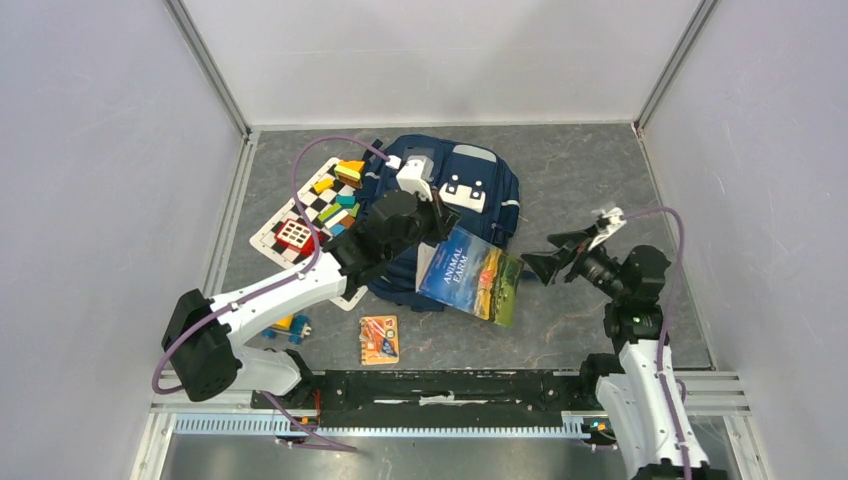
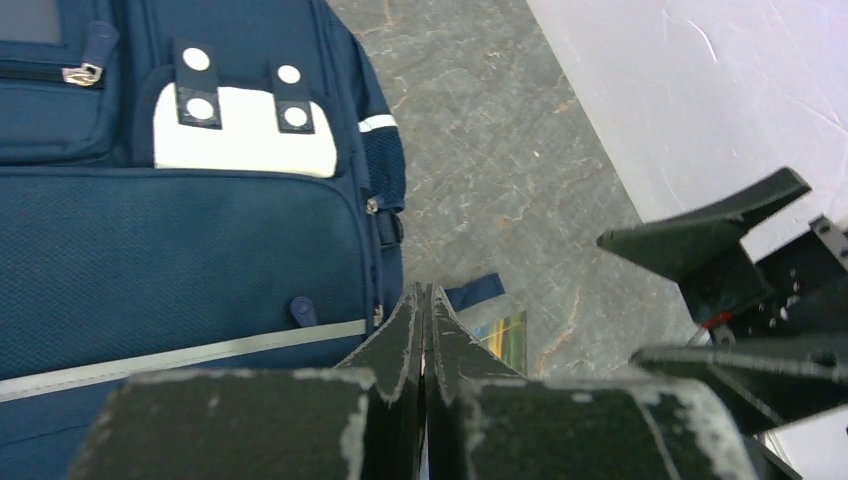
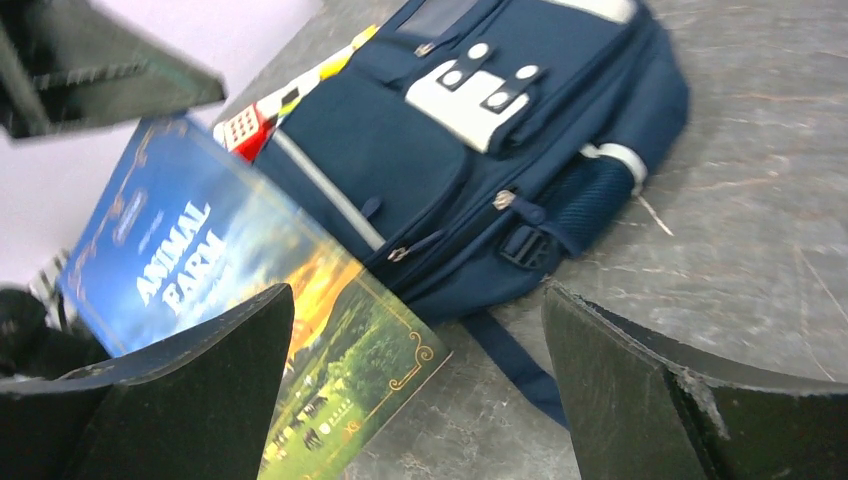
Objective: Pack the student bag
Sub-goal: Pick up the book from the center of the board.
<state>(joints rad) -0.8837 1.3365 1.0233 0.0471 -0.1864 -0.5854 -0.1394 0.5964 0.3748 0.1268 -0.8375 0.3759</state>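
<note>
White-walled booth (image 1: 430,50), grey marbled surface (image 1: 590,170). Student bag (image 1: 497,207) flat mid-surface, front up, zips look closed. Left claw (image 2: 426,296) clenched at Animal Farm book (image 1: 475,272) corner. True pinch? Cannot tell. Right claw (image 1: 535,262) splayed, empty, just beside book. Risk: thin grip slips, book slides off bag; no opening visible to take it.

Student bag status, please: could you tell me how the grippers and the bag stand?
Left gripper shut on Animal Farm book. Right gripper open, empty. Student bag flat, no opening in view. Book overlaps its front.
</note>
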